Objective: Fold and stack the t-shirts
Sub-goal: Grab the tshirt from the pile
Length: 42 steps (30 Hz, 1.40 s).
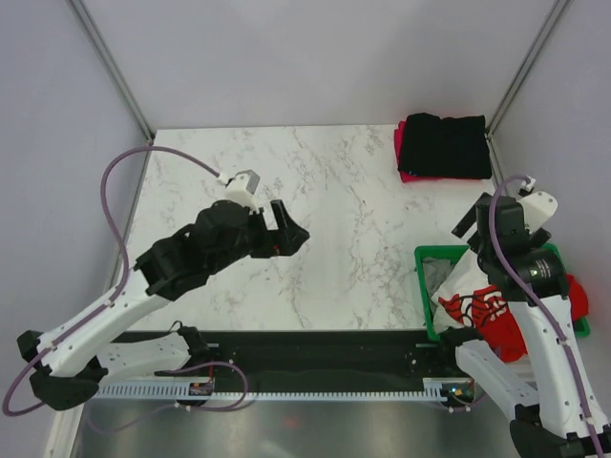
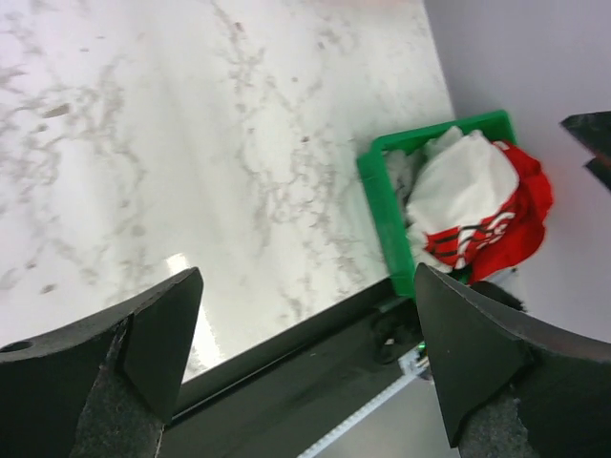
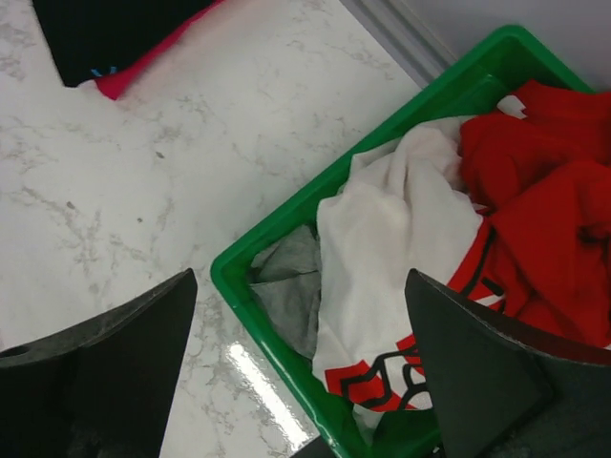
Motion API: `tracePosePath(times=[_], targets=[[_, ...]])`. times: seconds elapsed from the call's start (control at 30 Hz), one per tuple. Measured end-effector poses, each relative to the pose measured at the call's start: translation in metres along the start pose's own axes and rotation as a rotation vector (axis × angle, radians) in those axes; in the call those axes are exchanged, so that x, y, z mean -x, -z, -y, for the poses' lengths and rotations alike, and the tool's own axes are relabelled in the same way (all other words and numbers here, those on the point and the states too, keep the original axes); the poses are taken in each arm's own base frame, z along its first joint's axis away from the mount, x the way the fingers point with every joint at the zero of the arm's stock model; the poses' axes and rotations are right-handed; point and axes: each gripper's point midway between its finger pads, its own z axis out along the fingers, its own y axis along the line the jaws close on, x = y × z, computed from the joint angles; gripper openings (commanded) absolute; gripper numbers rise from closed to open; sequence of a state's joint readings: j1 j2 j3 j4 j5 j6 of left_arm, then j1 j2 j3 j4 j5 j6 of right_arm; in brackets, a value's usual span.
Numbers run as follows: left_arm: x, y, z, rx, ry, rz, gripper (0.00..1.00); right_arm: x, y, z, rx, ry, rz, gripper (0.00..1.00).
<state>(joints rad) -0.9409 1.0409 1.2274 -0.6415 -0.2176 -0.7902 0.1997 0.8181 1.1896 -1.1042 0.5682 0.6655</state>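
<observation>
A folded black t-shirt (image 1: 444, 143) lies on a folded magenta-pink t-shirt (image 1: 401, 157) at the table's back right; both show in the right wrist view, black (image 3: 105, 29) on pink (image 3: 129, 74). A white t-shirt with a red graphic (image 1: 474, 303) (image 3: 401, 229) (image 2: 458, 186) and a bright red t-shirt (image 1: 578, 296) (image 3: 544, 219) (image 2: 530, 205) lie crumpled in the green crate (image 1: 423, 286). My right gripper (image 1: 473, 221) (image 3: 301, 286) is open and empty above the crate's far-left corner. My left gripper (image 1: 294, 232) (image 2: 307, 286) is open and empty above the table's middle.
The green crate's rim (image 3: 286, 224) (image 2: 382, 181) stands at the table's front right edge. A grey cloth (image 3: 291, 286) lies inside it under the white t-shirt. The black front rail (image 1: 315, 339) runs along the near edge. Grey walls enclose the table.
</observation>
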Motion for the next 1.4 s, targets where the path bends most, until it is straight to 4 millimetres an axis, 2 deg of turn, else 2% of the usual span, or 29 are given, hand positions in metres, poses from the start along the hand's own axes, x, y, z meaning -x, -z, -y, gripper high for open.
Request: tracePosePath(times=[0.1, 0.2, 0.3, 0.4, 0.53, 0.6, 0.73, 0.8, 0.83, 0.93, 1.07, 1.17, 1.2, 1.23, 1.27, 1.4], targets=[[-0.009, 0.025, -0.032, 0.036, -0.046, 0.018, 1.00, -0.009, -0.015, 0.021, -0.121, 0.003, -0.001, 0.98], [-0.021, 0.044, -0.056, 0.052, -0.074, 0.035, 1.00, -0.032, -0.041, 0.053, -0.284, 0.018, -0.076, 0.98], [-0.033, 0.053, -0.075, 0.060, -0.086, 0.045, 1.00, -0.042, -0.059, 0.086, -0.420, -0.024, -0.166, 0.98], [-0.047, 0.055, -0.092, 0.080, -0.095, 0.030, 1.00, -0.036, -0.072, 0.114, -0.527, -0.124, -0.207, 0.98], [-0.065, 0.047, -0.106, 0.123, -0.112, -0.022, 1.00, -0.029, -0.088, 0.139, -0.617, -0.253, -0.247, 0.98], [-0.072, 0.044, -0.111, 0.135, -0.118, -0.044, 1.00, -0.033, -0.091, 0.157, -0.667, -0.339, -0.270, 0.97], [-0.084, 0.042, -0.118, 0.148, -0.125, -0.080, 1.00, -0.048, -0.092, 0.178, -0.725, -0.448, -0.290, 0.92], [-0.088, 0.042, -0.122, 0.152, -0.126, -0.086, 1.00, -0.056, -0.094, 0.181, -0.731, -0.464, -0.305, 0.90], [-0.090, 0.042, -0.124, 0.154, -0.127, -0.091, 1.00, -0.061, -0.095, 0.181, -0.731, -0.469, -0.315, 0.80], [-0.095, 0.043, -0.129, 0.161, -0.129, -0.097, 0.99, -0.069, -0.097, 0.180, -0.721, -0.481, -0.331, 0.61], [-0.099, 0.042, -0.134, 0.172, -0.132, -0.107, 1.00, -0.064, -0.096, 0.178, -0.703, -0.491, -0.303, 0.52], [-0.100, 0.042, -0.135, 0.178, -0.134, -0.109, 0.99, -0.057, -0.092, 0.174, -0.678, -0.499, -0.272, 0.31], [-0.100, 0.043, -0.136, 0.182, -0.135, -0.109, 0.99, -0.052, -0.090, 0.171, -0.662, -0.501, -0.260, 0.13], [-0.100, 0.043, -0.136, 0.187, -0.138, -0.111, 0.99, -0.047, -0.089, 0.170, -0.648, -0.500, -0.246, 0.03], [-0.098, 0.044, -0.137, 0.194, -0.144, -0.109, 0.99, -0.039, -0.087, 0.166, -0.627, -0.505, -0.225, 0.00], [-0.088, 0.047, -0.139, 0.214, -0.160, -0.074, 0.99, -0.001, -0.075, 0.142, -0.491, -0.540, -0.119, 0.00]])
